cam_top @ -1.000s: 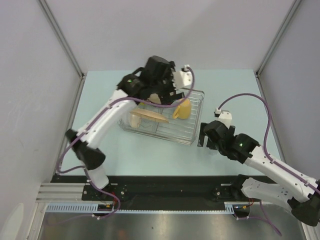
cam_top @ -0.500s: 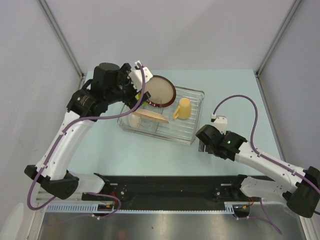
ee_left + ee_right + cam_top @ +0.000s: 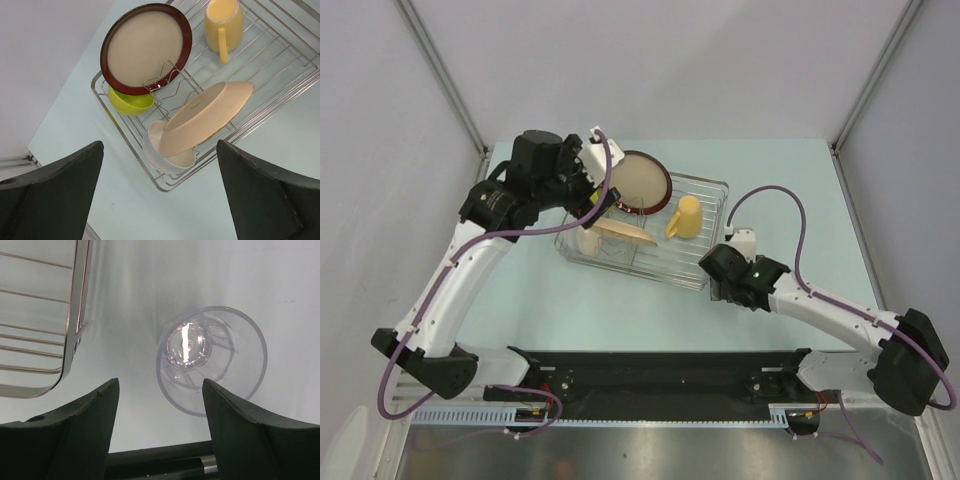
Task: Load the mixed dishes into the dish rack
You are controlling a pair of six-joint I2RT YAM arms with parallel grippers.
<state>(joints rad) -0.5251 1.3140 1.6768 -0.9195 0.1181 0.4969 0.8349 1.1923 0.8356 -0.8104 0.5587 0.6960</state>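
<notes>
The dish rack (image 3: 705,255) holds the dark-red-rimmed plate (image 3: 640,180) standing at its far left end, the pale yellow mug (image 3: 685,217), the leafy beige plate (image 3: 625,232) leaning, and the white bowl (image 3: 588,240). The left wrist view shows the red-rimmed plate (image 3: 146,47), lime-green bowl (image 3: 131,101), white bowl (image 3: 167,156), beige plate (image 3: 207,117), mug (image 3: 224,20) and rack wire (image 3: 125,132). My left gripper (image 3: 588,192) is open and empty above the rack's left end. My right gripper (image 3: 160,430) is open, with the clear glass (image 3: 212,360) upright on the table just ahead of it.
The rack's near right corner (image 3: 75,340) lies left of the glass. The black base rail (image 3: 660,365) runs along the table's near edge. Grey walls enclose the table on three sides.
My left arm has drawn back to the left off the rack, leaving the red-rimmed plate standing in it. My right gripper has come down beside the rack's near right corner.
</notes>
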